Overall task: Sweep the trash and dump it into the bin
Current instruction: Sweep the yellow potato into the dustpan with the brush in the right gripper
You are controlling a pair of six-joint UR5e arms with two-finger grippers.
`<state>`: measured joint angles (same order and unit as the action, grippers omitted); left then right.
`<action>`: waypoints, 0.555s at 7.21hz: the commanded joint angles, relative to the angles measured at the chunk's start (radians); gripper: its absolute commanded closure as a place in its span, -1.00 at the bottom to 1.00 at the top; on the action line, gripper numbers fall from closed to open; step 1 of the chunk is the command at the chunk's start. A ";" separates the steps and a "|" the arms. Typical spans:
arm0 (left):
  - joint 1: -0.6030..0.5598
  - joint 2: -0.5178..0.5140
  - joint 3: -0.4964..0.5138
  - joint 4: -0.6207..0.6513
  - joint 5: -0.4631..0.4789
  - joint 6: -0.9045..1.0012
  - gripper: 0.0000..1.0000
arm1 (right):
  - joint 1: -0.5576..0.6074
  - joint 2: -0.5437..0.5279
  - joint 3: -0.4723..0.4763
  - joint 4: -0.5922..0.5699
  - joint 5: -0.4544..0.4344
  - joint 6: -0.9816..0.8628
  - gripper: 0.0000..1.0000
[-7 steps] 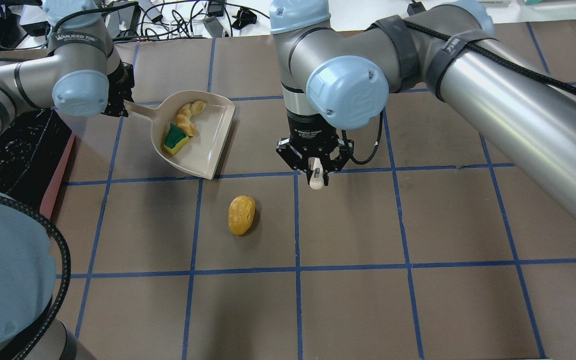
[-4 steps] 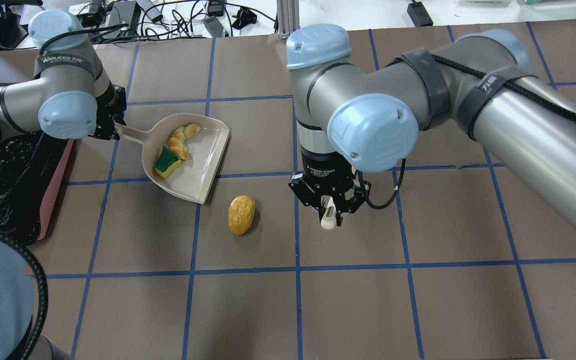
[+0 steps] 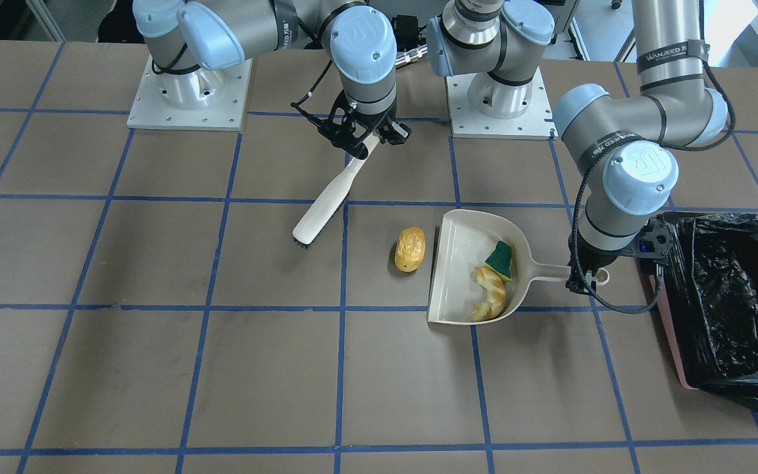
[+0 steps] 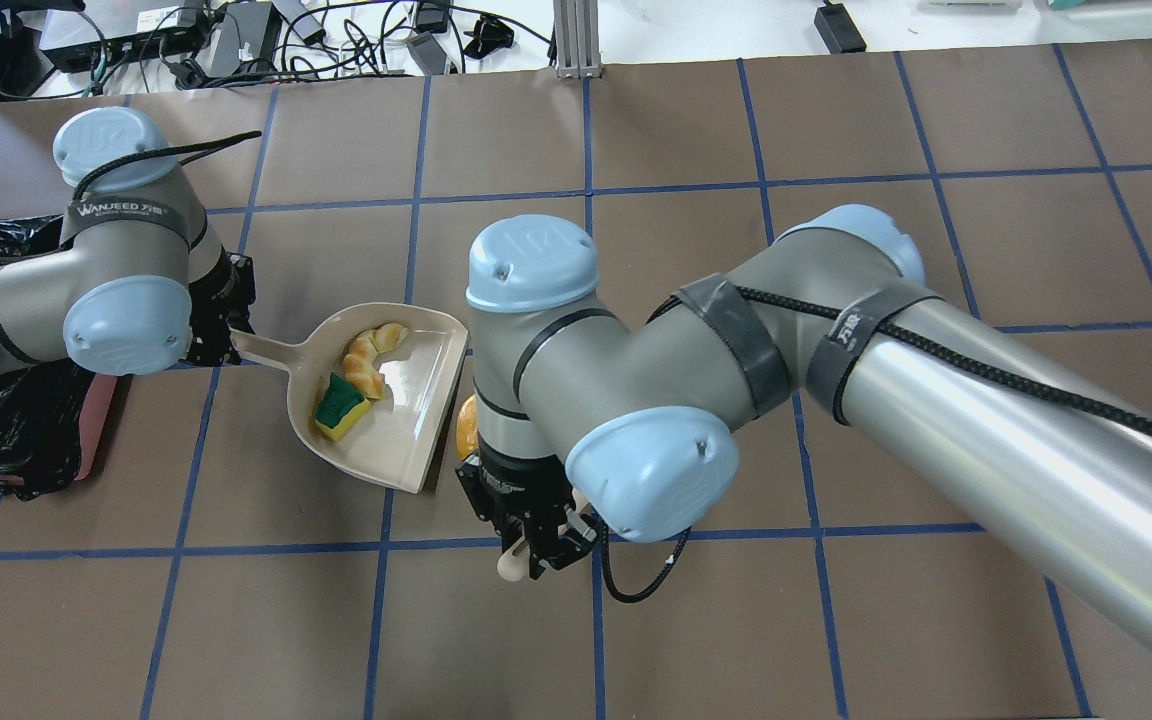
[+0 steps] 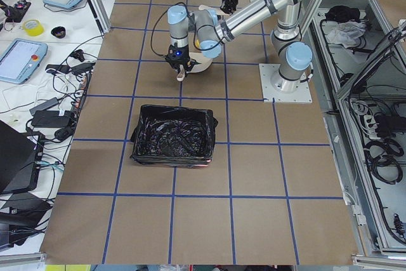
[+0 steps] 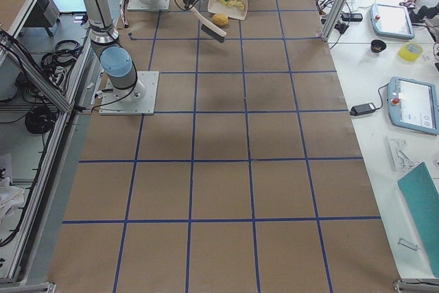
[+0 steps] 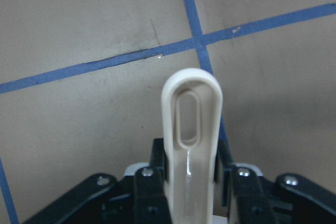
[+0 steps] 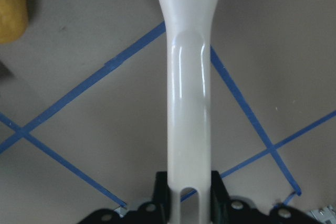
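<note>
Well, roll (image 3: 410,249) apart frm R gripper (image 3: 365,139).

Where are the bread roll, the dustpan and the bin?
bread roll (image 3: 410,249), exterior front-facing view, middle of its top.
dustpan (image 3: 459,263), exterior front-facing view, bare floor of the pan.
bin (image 3: 721,296), exterior front-facing view, black liner inside.

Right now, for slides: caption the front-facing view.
Right pincer holds brush beside bread roll; dustpan carries croissant and sponge.

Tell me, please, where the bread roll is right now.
In the front-facing view, the bread roll lies just left of the dustpan, at its open edge, with the brush further left.
</note>
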<state>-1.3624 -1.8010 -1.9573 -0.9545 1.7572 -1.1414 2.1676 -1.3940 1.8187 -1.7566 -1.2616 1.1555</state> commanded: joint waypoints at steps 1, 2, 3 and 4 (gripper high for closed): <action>-0.001 0.009 -0.037 0.044 -0.001 -0.027 1.00 | 0.061 0.026 0.076 -0.243 0.007 -0.093 1.00; -0.001 0.008 -0.067 0.093 0.001 -0.026 1.00 | 0.084 0.038 0.077 -0.277 0.007 -0.193 1.00; -0.001 0.008 -0.086 0.127 -0.001 -0.024 1.00 | 0.106 0.065 0.077 -0.364 0.022 -0.265 1.00; -0.001 0.008 -0.084 0.128 -0.001 -0.027 1.00 | 0.124 0.110 0.068 -0.471 0.048 -0.255 1.00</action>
<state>-1.3637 -1.7932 -2.0316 -0.8465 1.7568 -1.1666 2.2648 -1.3312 1.8916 -2.1009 -1.2395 0.9340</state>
